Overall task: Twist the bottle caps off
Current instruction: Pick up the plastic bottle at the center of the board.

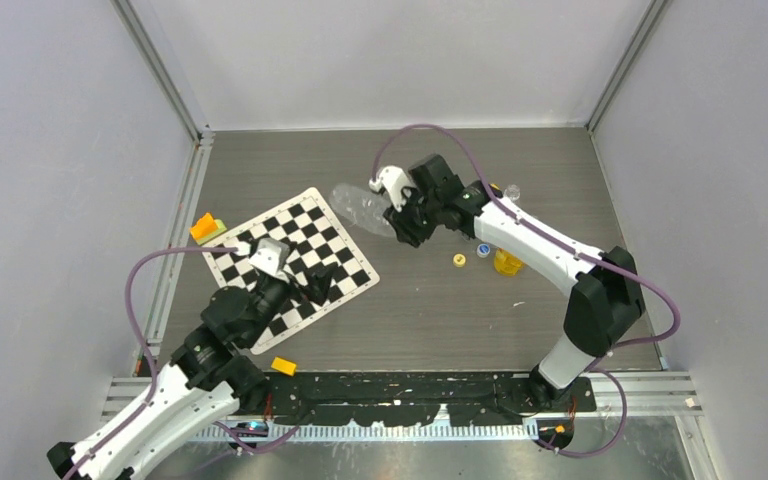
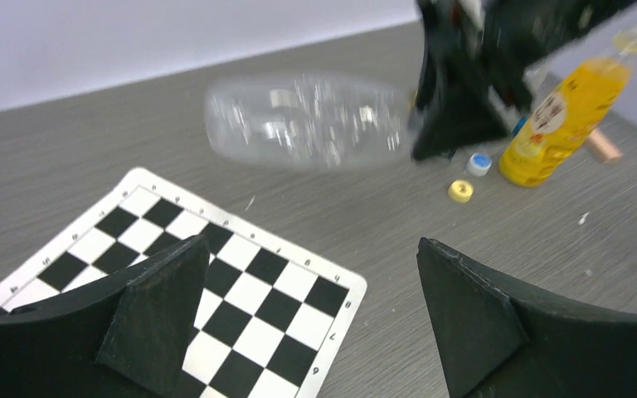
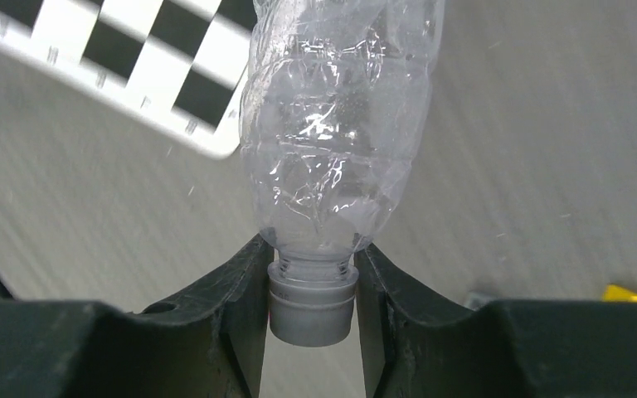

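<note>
1. Between the fingers of the right pincer (image 3: pixel 313 249) sits the white cap (image 3: pixel 313 311) of the clear bottle (image 3: pixel 332 124). Both fingers press against its sides, so this pincer is clamped on the white cap.
2. Straight out from those fingertips, the crinkled bottle body extends away, its far part near a corner of the chessboard (image 3: pixel 158 66). Whether the body rests on the table (image 1: pixel 440 320) cannot be told.
3. Behind the right pincer, beside its arm, a yellow cap (image 1: pixel 458 260) and a blue cap (image 1: pixel 483 249) lie loose on the table, near each other but apart.
4. Just past those caps, an orange bottle (image 1: pixel 508 262) stands partly under the arm.
5. Well apart from the right pincer, the left pincer (image 2: pixel 319 323) hangs over the chessboard with its jaws wide apart and empty.
6. Ahead of the left pincer, past the chessboard's edge, is the clear bottle, well apart from its fingertips.
</note>
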`<state>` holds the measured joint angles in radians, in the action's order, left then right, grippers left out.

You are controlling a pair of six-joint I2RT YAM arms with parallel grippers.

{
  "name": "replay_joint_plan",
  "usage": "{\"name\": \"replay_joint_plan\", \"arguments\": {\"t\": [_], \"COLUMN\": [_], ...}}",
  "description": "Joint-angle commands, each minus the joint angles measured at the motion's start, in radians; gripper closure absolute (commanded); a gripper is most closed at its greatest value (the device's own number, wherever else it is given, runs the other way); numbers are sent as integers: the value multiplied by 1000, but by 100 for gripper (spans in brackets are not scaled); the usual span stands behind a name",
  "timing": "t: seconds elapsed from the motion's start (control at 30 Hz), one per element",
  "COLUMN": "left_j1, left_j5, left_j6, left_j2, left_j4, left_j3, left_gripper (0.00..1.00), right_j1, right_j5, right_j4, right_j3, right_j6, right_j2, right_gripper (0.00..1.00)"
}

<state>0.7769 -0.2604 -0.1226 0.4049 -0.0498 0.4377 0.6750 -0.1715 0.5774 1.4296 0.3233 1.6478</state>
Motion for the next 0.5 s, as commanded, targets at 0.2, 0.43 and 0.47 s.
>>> {"name": "replay_joint_plan", "arguments": {"t": [0.2,0.43,0.47], "left_j1": [-1,-1,-1], "left_j5": [157,461,497], "left_j6": [37,44,40], "left_j2": [-34,204,218], "left_j4": [-91,-151,-131], "left_j3": [97,217,217], "left_gripper": [0,0,0], "right_j1": [37,37,37], "right_j5": [-276,-390,-393], "right_j4": [123,186,209], "right_j3": [-276,-365,-360], "right_j6": [440,633,639], "right_j2": [-296,-496,-510], "right_gripper": [100,100,100]}}
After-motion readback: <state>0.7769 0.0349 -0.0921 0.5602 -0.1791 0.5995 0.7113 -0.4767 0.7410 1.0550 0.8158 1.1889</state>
